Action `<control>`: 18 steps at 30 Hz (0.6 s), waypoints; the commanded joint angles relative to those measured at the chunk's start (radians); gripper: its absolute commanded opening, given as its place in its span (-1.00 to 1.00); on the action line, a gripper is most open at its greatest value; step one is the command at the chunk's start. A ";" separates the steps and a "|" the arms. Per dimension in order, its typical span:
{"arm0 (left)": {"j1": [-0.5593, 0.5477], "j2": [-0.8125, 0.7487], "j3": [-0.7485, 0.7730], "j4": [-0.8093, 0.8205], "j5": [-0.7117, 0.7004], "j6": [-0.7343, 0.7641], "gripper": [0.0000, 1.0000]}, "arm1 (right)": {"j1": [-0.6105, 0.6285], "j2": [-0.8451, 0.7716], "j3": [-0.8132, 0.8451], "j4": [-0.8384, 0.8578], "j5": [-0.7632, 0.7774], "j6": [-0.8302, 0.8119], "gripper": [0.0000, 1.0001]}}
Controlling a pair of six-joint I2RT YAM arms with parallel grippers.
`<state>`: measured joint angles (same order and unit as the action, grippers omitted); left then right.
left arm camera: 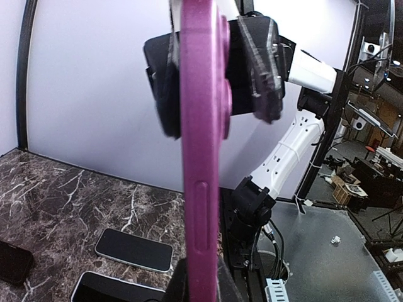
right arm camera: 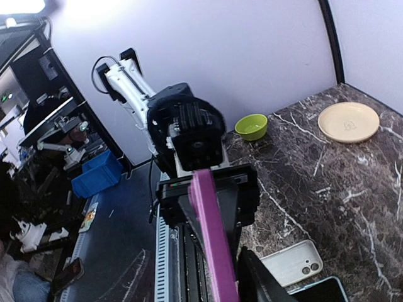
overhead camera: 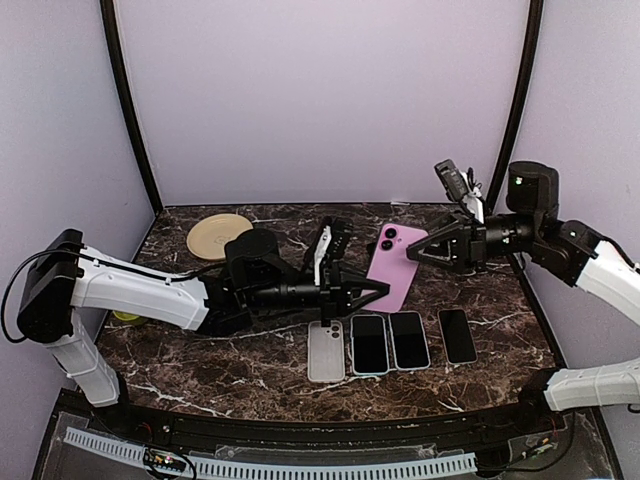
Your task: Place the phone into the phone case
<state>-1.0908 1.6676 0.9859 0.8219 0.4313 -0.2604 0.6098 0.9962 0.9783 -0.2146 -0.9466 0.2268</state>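
Note:
A purple phone case hangs tilted above the table, its back with two lens holes facing up; whether a phone sits inside it is hidden. My left gripper is shut on its lower end, and the case's edge rises between those fingers. My right gripper straddles the upper end, jaws partly closed, with a small gap on the lens side. Both right fingers show beside the blurred case. Three phones lie screen up below.
A white case with two lens holes lies left of the phones, also seen as the white case. A tan plate sits at the back left and a green bowl near the left arm.

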 commanded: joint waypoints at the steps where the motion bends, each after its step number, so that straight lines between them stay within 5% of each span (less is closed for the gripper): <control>1: 0.008 -0.059 0.003 0.083 0.010 -0.012 -1.00 | 0.028 0.026 0.039 -0.020 0.045 -0.019 -0.37; 5: 0.009 -0.070 -0.004 0.063 -0.002 0.008 -1.00 | 0.029 0.021 0.051 -0.001 0.096 0.021 -0.97; 6: 0.009 -0.074 -0.003 0.044 -0.013 0.024 -1.00 | 0.028 0.019 0.051 0.008 0.110 0.037 -1.00; 8: 0.009 -0.082 -0.003 0.009 -0.035 0.058 -0.64 | 0.028 0.017 0.055 0.025 0.151 0.078 -1.00; 9: 0.009 -0.093 -0.005 -0.014 -0.045 0.072 -0.22 | 0.028 0.023 0.063 0.021 0.182 0.099 -1.00; 11: 0.009 -0.115 -0.012 -0.053 -0.107 0.122 0.21 | 0.029 0.040 0.089 -0.004 0.245 0.132 -1.00; 15: -0.006 -0.184 -0.031 -0.150 -0.448 0.273 0.35 | 0.029 0.103 0.175 -0.123 0.406 0.240 -1.00; 18: -0.050 -0.227 -0.054 -0.162 -0.625 0.554 0.35 | 0.027 0.187 0.280 -0.250 0.484 0.323 -1.00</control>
<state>-1.0996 1.5291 0.9634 0.7120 0.1295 -0.0505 0.6357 1.1164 1.1328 -0.3618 -0.6209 0.3996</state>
